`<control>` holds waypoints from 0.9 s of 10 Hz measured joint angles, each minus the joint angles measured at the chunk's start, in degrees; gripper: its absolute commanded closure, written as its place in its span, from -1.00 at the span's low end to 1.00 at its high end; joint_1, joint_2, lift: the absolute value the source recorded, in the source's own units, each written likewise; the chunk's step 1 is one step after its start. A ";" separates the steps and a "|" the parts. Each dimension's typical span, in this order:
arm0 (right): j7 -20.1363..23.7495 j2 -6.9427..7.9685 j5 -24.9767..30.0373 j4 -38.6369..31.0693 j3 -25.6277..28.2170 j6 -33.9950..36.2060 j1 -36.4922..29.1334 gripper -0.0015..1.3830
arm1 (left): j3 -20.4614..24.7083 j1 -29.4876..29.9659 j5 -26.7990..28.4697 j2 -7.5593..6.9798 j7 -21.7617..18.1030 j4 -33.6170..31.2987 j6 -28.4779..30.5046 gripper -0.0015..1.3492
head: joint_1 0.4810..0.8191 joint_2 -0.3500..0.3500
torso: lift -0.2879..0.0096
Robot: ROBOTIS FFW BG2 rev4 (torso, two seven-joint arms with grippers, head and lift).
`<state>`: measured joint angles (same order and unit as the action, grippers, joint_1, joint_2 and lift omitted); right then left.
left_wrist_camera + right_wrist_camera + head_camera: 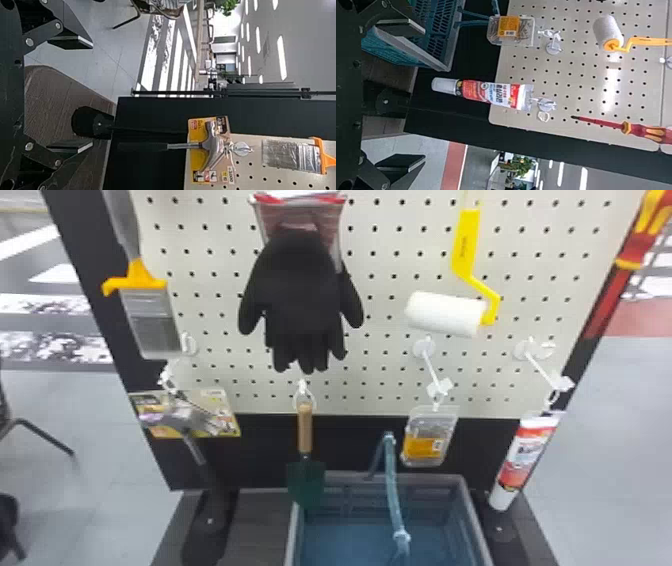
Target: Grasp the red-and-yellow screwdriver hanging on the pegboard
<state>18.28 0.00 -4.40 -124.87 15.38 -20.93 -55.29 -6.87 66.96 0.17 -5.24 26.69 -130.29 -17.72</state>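
At the head view's upper right edge hangs the red-and-yellow screwdriver (637,251), handle up and red shaft pointing down, in front of the pegboard's right border. The right wrist view has the screwdriver (647,132) at its far edge, well beyond the fingers; the handle's end is cut off there. My right gripper (415,94) stands wide open with nothing between its fingers, apart from the board. My left gripper (84,94) is also open and holds nothing; it faces the side of the board where the hammer hangs.
The pegboard (390,245) also carries a paint brush (150,320), black gloves (302,295), a paint roller (445,314), a hammer (212,146), a trowel (306,480), a small clear box (425,445) and a tube (525,460) below the screwdriver. A basket (477,530) stands underneath.
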 measured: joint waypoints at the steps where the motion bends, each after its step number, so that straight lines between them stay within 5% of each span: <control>1: 0.00 0.00 -0.14 -0.86 0.00 0.34 0.28 -0.76 | -0.05 -0.07 -0.05 -0.19 -0.05 0.00 0.11 -0.41 | -0.60 0.00 | 0.26; 9: -0.06 0.00 -1.73 -9.73 -1.93 4.84 3.63 -0.76 | -0.25 -0.02 -0.35 -0.77 -0.06 0.00 0.82 -0.41 | -0.60 0.00 | 0.26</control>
<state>18.22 0.00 -6.13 -134.61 13.45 -16.08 -51.66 -7.12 66.94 -0.18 -6.02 26.63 -130.29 -16.91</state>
